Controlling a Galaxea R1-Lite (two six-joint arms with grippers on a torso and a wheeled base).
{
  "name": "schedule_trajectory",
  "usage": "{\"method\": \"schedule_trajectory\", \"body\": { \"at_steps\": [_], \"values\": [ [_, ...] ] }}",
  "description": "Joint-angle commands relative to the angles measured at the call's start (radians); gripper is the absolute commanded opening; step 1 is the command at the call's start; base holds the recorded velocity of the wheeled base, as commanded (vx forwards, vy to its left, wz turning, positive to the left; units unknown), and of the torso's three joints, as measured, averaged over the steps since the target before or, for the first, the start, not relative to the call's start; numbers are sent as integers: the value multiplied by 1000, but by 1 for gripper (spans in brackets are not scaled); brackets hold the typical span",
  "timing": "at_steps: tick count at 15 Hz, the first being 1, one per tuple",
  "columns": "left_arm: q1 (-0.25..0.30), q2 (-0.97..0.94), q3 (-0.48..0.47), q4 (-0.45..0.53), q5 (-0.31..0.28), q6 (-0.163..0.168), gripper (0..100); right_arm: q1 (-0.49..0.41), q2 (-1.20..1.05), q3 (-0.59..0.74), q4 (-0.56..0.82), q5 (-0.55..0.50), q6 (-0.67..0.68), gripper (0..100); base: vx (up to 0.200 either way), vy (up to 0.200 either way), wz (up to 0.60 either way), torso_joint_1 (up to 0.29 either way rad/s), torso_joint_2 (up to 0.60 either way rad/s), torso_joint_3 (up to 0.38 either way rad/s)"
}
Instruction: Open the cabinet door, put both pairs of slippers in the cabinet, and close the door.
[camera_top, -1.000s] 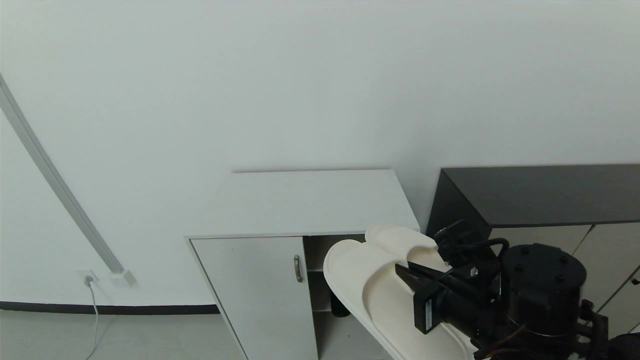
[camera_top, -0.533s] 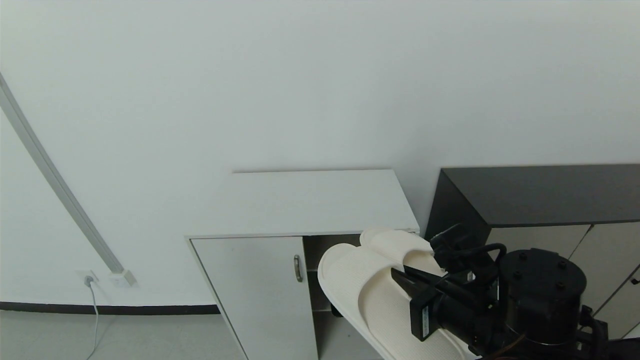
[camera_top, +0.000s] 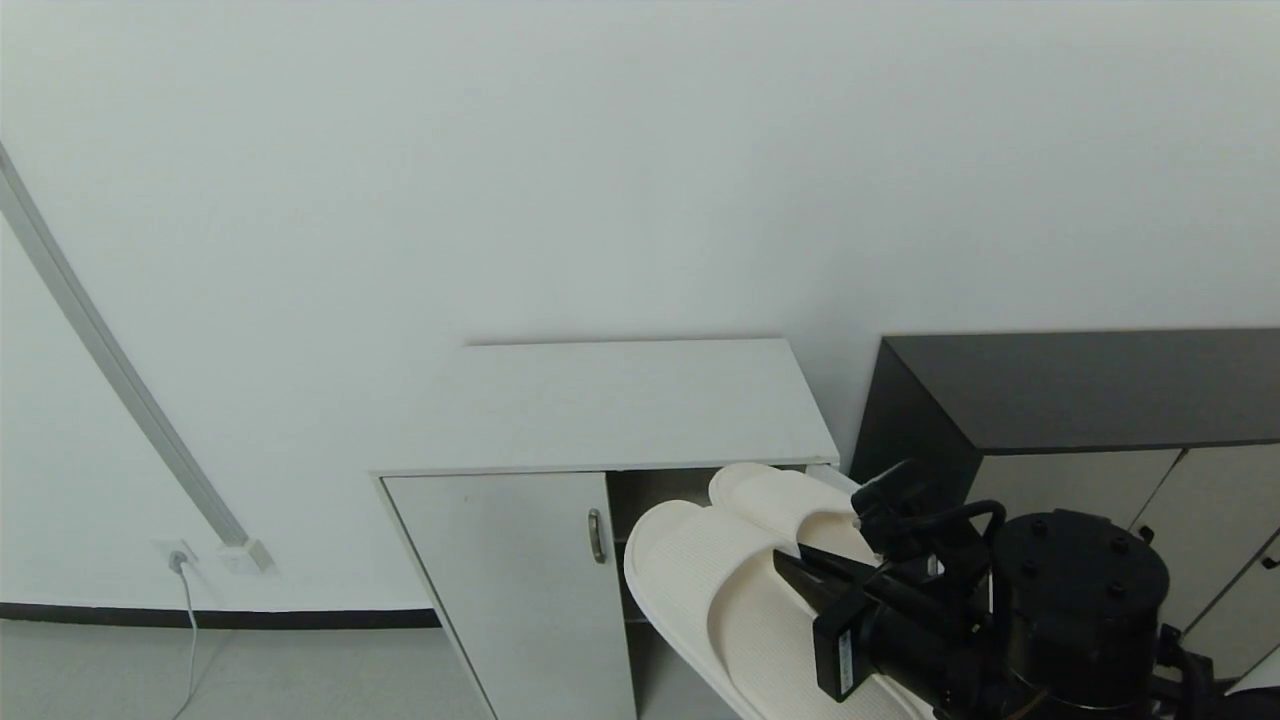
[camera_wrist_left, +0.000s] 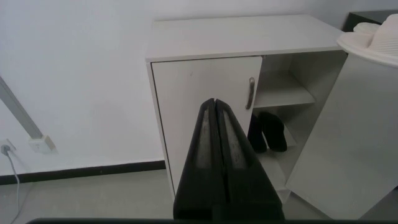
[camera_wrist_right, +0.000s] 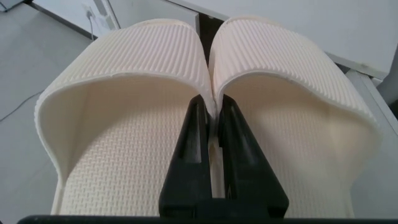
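Observation:
My right gripper (camera_top: 800, 572) is shut on a pair of cream slippers (camera_top: 700, 570), pinching their inner edges together (camera_wrist_right: 210, 106). The slippers hang toes forward just in front of the white cabinet's (camera_top: 620, 400) open right half. Its left door (camera_top: 500, 570) is closed and has a metal handle (camera_top: 596, 537). The right door (camera_wrist_left: 367, 130) stands swung open. Inside are a shelf (camera_wrist_left: 283, 96) and a dark pair of shoes (camera_wrist_left: 267, 130) below it. My left gripper (camera_wrist_left: 215, 106) is shut and empty, held back from the cabinet and facing its closed door.
A dark-topped cabinet (camera_top: 1080, 385) stands right beside the white one. On the left wall are a slanted cable duct (camera_top: 100, 350) and a socket with a cord (camera_top: 178, 560). Bare floor (camera_wrist_left: 93, 199) lies before the cabinet.
My right arm has carried the slippers a little to the left and lower, closer to the cabinet's open side. Nothing else has moved.

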Motion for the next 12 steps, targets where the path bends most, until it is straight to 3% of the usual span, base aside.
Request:
{"method": "schedule_trajectory", "body": {
  "at_steps": [1,5,12],
  "values": [
    [1,0,0,-1,0,0,0,7,3,3,-1,1,1,0,0,0,0,0,0,0],
    [1,0,0,-1,0,0,0,10,6,3,-1,-1,0,0,0,0,0,-15,26,16],
    [1,0,0,1,0,0,0,10,26,4,-19,-7,0,0,0,0,0,-153,348,191]
  ]
}}
